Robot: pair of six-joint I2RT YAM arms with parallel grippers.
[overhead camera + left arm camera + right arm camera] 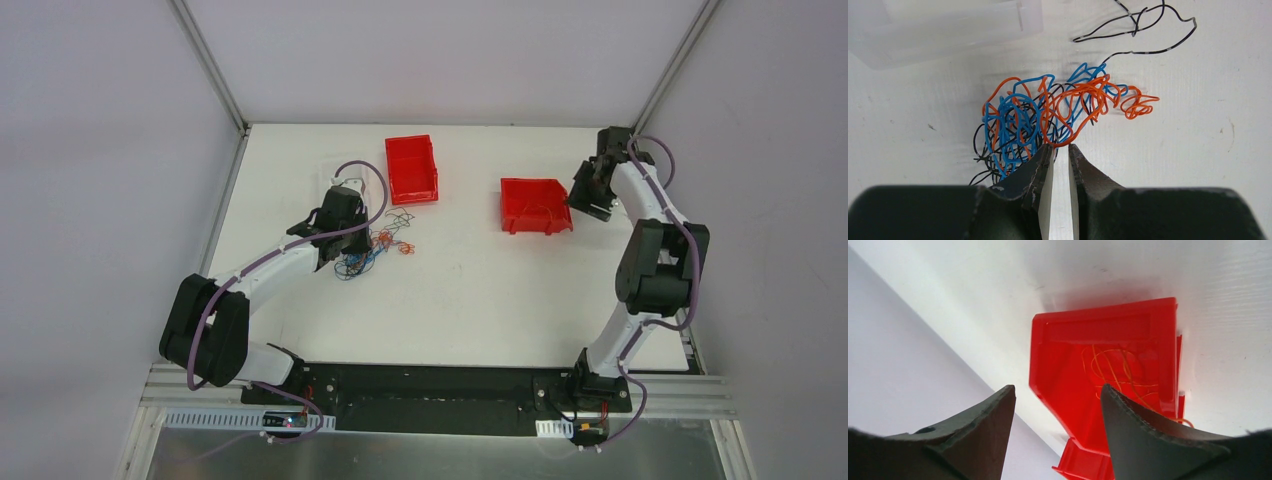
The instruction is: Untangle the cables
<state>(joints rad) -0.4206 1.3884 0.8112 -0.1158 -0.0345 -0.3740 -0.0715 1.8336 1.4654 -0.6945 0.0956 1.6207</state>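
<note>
The cables (375, 248) lie as a small knot of blue, orange and black thin wires on the white table; in the left wrist view the cables (1048, 112) fill the middle. A loose black strand (1148, 50) runs off to the upper right. My left gripper (355, 240) sits at the knot's near edge. In its wrist view the left gripper (1061, 146) has its jaws a narrow gap apart, with an orange loop crossing between the tips. My right gripper (592, 200) is open, beside a red bin (535, 205). In its wrist view the right gripper (1058, 390) hangs over that bin (1068, 365), which holds thin orange wire (1113, 370).
A second red bin (412, 168) stands behind the knot. A clear plastic container (948, 25) lies just beyond the knot to the left, and also shows in the top view (335, 175). White walls close the table at the back and sides.
</note>
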